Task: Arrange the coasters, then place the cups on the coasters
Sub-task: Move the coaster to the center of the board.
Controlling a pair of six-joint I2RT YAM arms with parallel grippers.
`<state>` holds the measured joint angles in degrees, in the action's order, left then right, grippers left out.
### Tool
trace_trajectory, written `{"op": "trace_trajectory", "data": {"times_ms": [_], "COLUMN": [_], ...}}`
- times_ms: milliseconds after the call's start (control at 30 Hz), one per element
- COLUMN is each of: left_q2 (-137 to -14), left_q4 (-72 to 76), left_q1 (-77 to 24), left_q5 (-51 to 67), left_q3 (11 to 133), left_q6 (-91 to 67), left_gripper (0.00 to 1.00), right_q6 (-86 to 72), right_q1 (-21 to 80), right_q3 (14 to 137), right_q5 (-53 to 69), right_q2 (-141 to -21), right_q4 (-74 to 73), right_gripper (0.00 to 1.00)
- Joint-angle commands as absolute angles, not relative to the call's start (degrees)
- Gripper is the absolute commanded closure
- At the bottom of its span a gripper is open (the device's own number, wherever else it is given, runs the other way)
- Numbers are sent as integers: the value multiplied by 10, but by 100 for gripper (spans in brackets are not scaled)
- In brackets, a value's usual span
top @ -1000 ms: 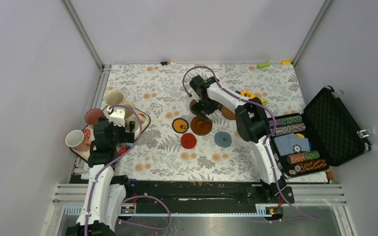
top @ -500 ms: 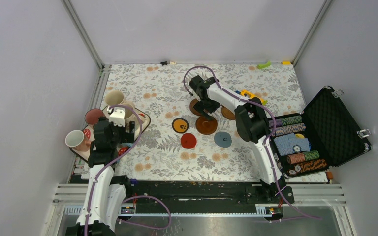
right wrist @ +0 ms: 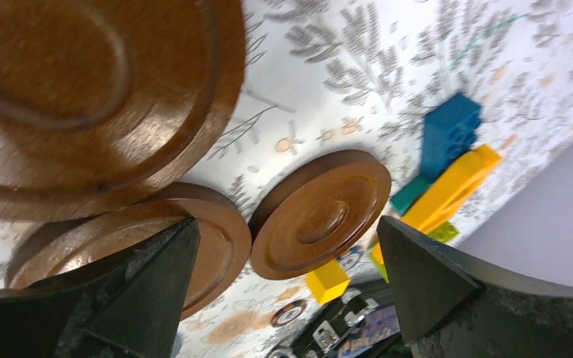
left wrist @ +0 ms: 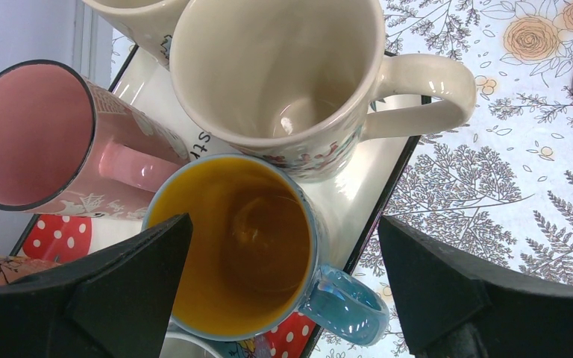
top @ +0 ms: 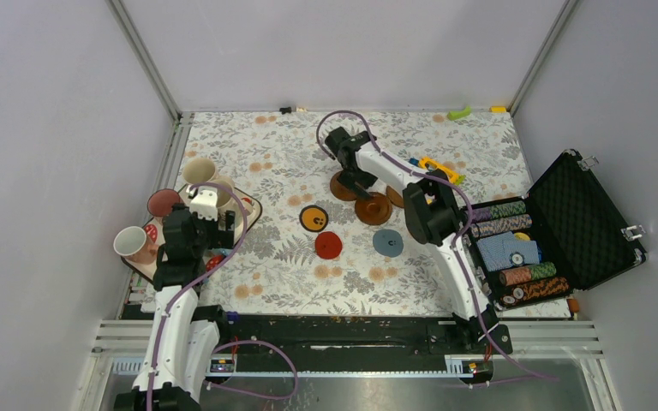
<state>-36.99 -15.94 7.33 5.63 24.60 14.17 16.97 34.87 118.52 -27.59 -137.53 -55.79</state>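
Observation:
Three dark brown coasters (top: pixel 343 186) (top: pixel 373 208) (top: pixel 397 197) lie close together mid-table. In the right wrist view they take up the left and middle, one of them (right wrist: pixel 321 216) lying between the fingers. My right gripper (top: pixel 358 181) (right wrist: pixel 283 224) hovers open above them, holding nothing. An orange coaster with a black rim (top: pixel 313 218), a red coaster (top: pixel 328 245) and a grey-blue coaster (top: pixel 388 242) lie nearer me. The cups stand on a tray (top: pixel 251 208) at the left. My left gripper (top: pixel 208 224) (left wrist: pixel 285 224) is open over the blue cup (left wrist: pixel 231 246), beside a pink cup (left wrist: pixel 30 134) and a cream cup (left wrist: pixel 283 67).
An open black case (top: pixel 587 214) with rows of poker chips (top: pixel 514 248) sits at the right edge. Toy bricks (top: pixel 433 164) (right wrist: pixel 451 134) lie just behind the brown coasters. A green piece (top: pixel 458 112) rests at the far edge, and walls enclose the table.
The nearest brown coaster has shifted right and slightly away, next to the other two. My right gripper drew back toward the far side and opened a little more. The left arm stayed still.

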Motion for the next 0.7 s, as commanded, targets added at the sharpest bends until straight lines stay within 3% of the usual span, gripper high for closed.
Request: {"op": "trace_trajectory", "data": {"times_ms": [0,333,667], "left_q2": [-375,-366,-369], "left_q4": [-127,-120,-120], "left_q1": [76,76,76], "left_q5": [55,45,42], "left_q3": [258,252,253], "left_q6": [146,146,145], "left_gripper": [1,1,1], "right_q6": [199,232,225], "right_q1": [345,348,382], "right_q3": [1248,1425,1431], "right_q5": [-355,-323,-296], "right_q2": [-1415,-1484,-1465], "right_q4": [-531,-552,-548], "right_gripper": [2,0,0]}}
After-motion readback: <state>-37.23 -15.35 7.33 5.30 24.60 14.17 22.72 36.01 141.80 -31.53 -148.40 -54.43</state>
